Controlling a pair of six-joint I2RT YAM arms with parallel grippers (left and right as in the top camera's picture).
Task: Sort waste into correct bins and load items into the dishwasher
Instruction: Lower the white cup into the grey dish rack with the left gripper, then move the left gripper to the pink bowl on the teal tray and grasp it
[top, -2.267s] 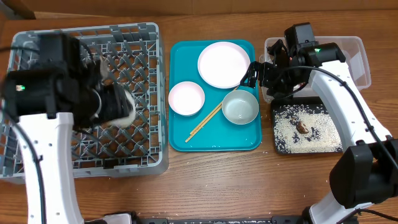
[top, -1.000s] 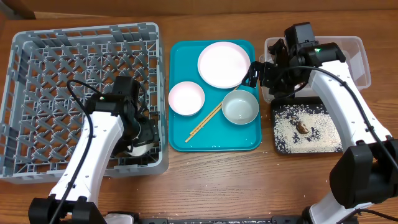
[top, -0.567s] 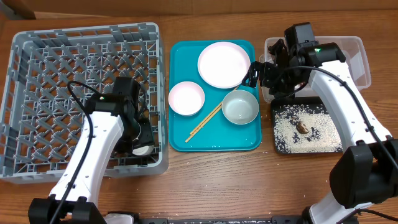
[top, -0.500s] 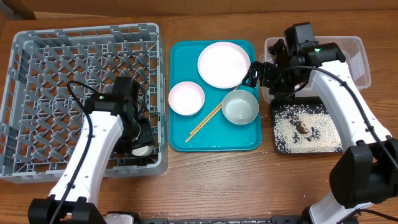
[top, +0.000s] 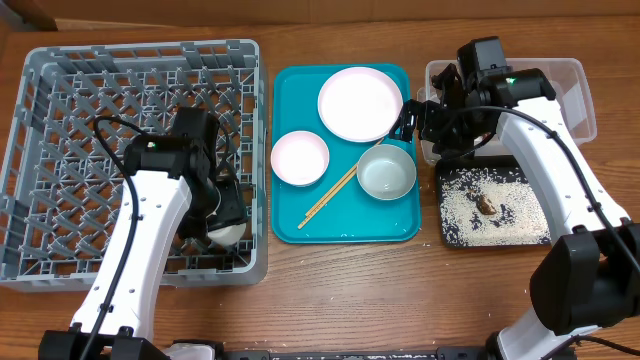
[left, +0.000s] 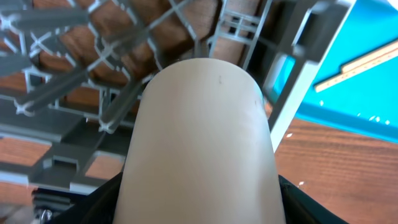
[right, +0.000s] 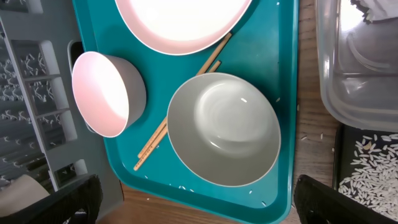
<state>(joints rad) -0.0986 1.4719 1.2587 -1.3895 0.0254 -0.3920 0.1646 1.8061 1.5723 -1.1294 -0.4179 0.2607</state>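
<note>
Reaching into dish rack (top: 60, 120), left arm (top: 150, 235) over white cup (top: 225, 233), grip unclear

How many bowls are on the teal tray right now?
2. The small pink bowl sits at the left side of the teal tray; the pale grey-white bowl sits to its right, with the chopsticks lying between them. None appears hidden.

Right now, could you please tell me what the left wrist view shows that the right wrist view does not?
Only left wrist: nothing but a closer look at the white cup, filling the frame. Only right wrist: the pink plate, small pink bowl, grey-white bowl, clear tub and rice-strewn black tray. Both: the white cup, dish rack, teal tray and chopsticks.
</note>
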